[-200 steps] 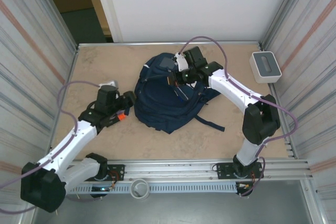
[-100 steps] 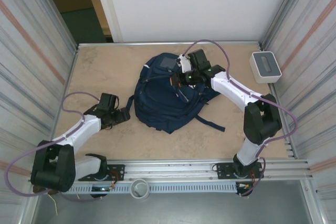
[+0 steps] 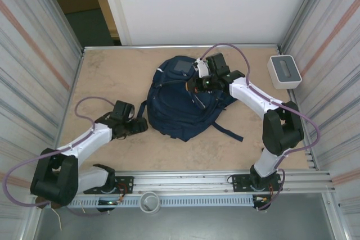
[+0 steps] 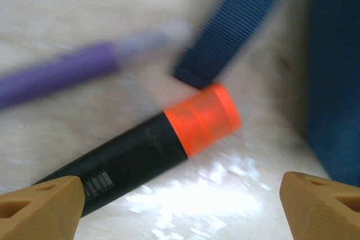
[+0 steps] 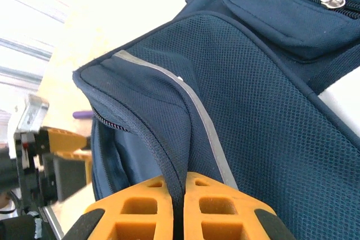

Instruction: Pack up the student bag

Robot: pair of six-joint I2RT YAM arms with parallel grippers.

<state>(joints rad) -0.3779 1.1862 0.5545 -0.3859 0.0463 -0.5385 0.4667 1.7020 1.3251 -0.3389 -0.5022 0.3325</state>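
Observation:
The student bag (image 3: 179,108), a navy backpack, lies in the middle of the table. My right gripper (image 3: 198,86) is shut on the bag's zipper edge (image 5: 143,133) and holds the fabric up between its orange fingers (image 5: 225,206). My left gripper (image 3: 142,127) hovers low over the table just left of the bag, jaws open and holding nothing. Below it lies a black marker with an orange cap (image 4: 147,157), beside a purple pen (image 4: 59,75) and the end of a blue bag strap (image 4: 239,29).
A white-grey box (image 3: 284,71) sits at the far right of the table by the wall. Corrugated metal walls close in both sides. A loose strap (image 3: 228,133) trails from the bag towards the near right.
The left arm came down low towards the table, jaws wider open. The right gripper barely moved, still holding the bag's edge.

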